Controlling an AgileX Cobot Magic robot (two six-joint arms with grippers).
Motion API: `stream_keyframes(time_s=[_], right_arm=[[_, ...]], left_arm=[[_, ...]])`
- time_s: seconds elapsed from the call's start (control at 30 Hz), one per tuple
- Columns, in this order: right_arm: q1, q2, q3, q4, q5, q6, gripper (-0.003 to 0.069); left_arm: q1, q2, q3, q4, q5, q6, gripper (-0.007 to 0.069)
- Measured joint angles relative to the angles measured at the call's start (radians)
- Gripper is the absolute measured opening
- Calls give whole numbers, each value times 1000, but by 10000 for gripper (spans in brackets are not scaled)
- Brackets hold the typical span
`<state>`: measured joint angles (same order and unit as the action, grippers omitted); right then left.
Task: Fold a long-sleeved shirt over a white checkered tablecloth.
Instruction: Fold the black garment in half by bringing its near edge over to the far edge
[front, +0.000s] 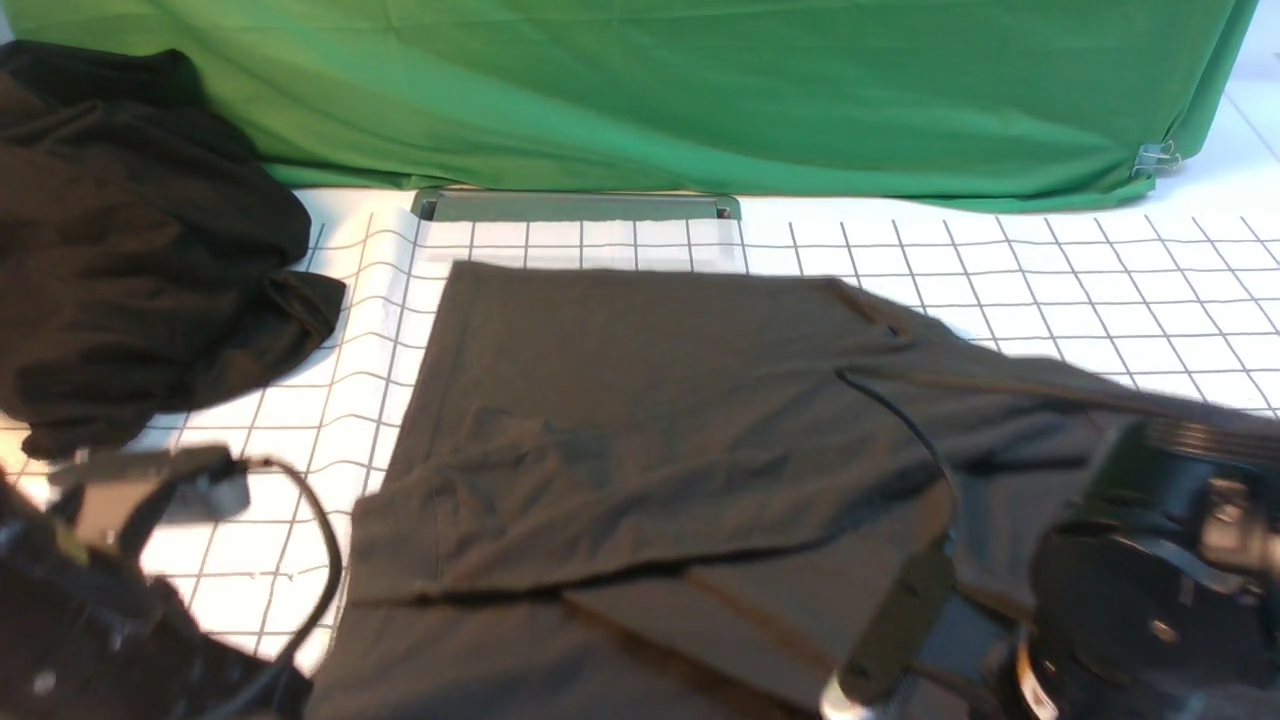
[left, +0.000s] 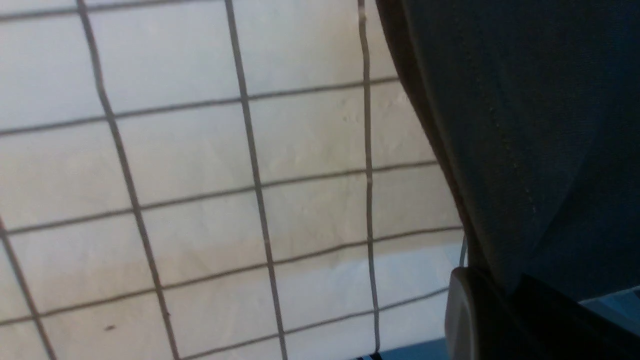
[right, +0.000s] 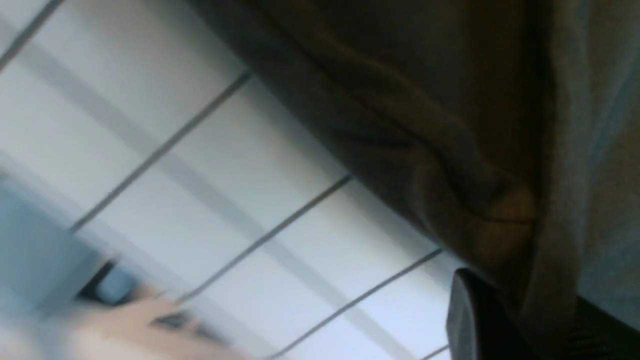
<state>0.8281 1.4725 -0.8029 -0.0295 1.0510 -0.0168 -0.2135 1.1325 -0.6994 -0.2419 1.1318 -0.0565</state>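
The front view looks forward from between the two arms, slanting down across the gridded tablecloth (front: 1080, 290) to the green backdrop (front: 700, 100). Each wrist view looks down from its arm, much closer in. All three share parts of the dark shirt (front: 620, 400) and the tablecloth.
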Motion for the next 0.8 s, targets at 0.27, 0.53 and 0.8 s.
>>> stream_keyframes(time_s=[0.27,0.53,0.8], right_arm=[[-5,-47,-42,-69,43,-1,43],[-211,-11,-292,-127,-14,-19,43],[-375,204,-567,-126,-75,-46,43]], left_arm=[[0,-64,-8,-50,-87,35,17],[2,90,-235,-49,-293,-25,17],[71,420,-484,-56,-403,-26,17]])
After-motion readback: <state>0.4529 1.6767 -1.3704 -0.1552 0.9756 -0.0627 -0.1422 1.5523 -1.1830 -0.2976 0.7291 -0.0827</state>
